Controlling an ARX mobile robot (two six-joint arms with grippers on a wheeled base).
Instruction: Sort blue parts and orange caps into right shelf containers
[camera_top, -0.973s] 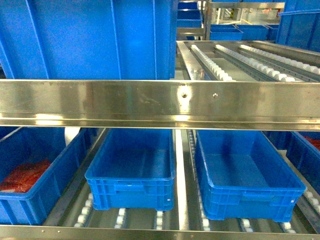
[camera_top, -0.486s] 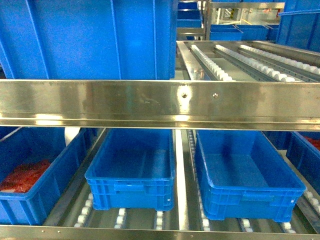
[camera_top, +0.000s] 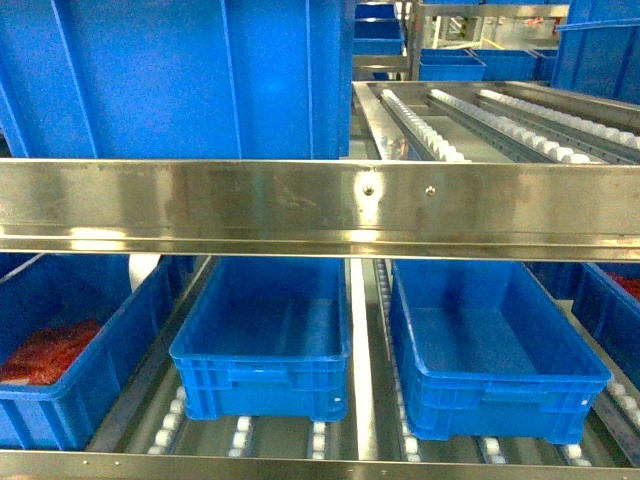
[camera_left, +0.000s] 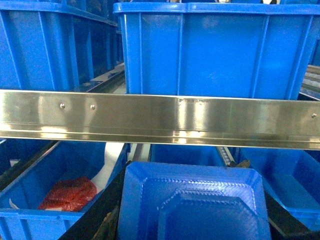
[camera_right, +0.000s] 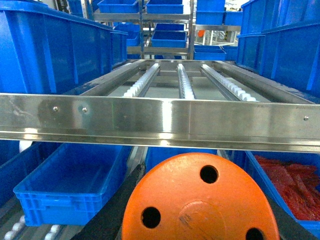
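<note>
already loaded, the left gripper (camera_left: 190, 220) holds a blue part (camera_left: 192, 202) and the right gripper (camera_right: 200, 210) an orange cap (camera_right: 200, 197) before the shelf (camera_top: 300, 205), so next each likely reaches under the rail to the empty right shelf containers (camera_top: 560, 372).

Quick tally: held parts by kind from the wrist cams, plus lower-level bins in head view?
blue part: 1
orange cap: 1
blue bins, lower level: 4
Total: 6
</note>
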